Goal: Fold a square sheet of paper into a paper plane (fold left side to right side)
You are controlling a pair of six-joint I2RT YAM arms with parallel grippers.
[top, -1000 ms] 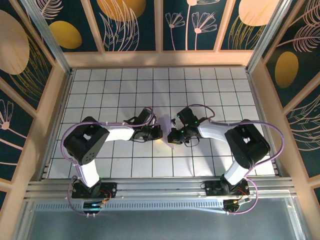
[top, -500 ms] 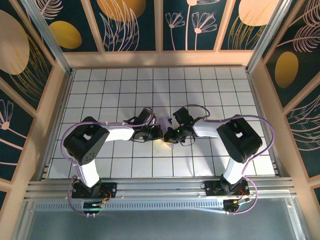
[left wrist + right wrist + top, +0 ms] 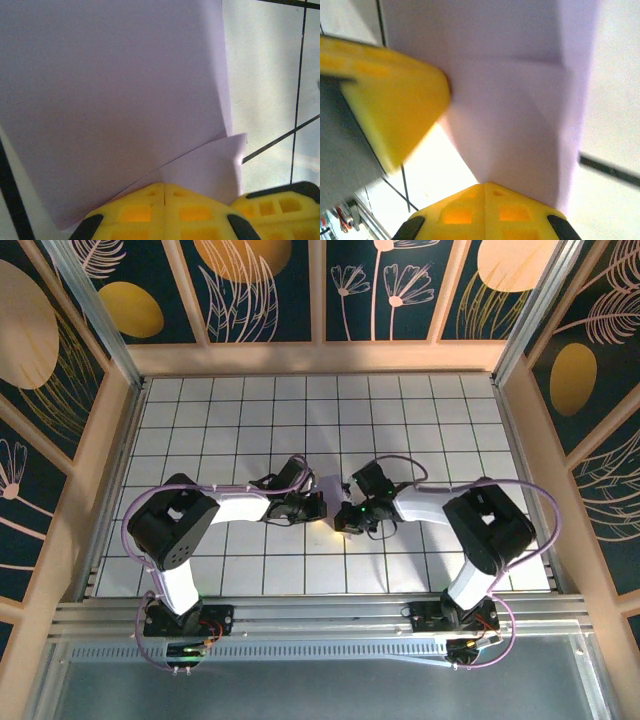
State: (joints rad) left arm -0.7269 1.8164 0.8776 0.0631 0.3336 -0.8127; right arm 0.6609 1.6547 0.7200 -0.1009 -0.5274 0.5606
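At the middle of the table (image 3: 200, 430), between 2 arms: paper (image 3: 331, 486), partly folded, creases showing. Left gripper (image 3: 164, 185) — yellow fingers pressed together, clamped on the sheet's creased lower edge. Right gripper (image 3: 484, 186) — likewise closed, pressing and sliding on top of the folded paper. Tips just beside each other, facing across the sheet.

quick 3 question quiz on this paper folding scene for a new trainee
1. True or false: the left gripper stands wide open.
2. Pick one: the paper is A) green, B) lavender, C) red.
3. Fill in: the right gripper, tips at the paper, is ____ (open or shut).
Key: 1 false; 2 B; 3 shut.
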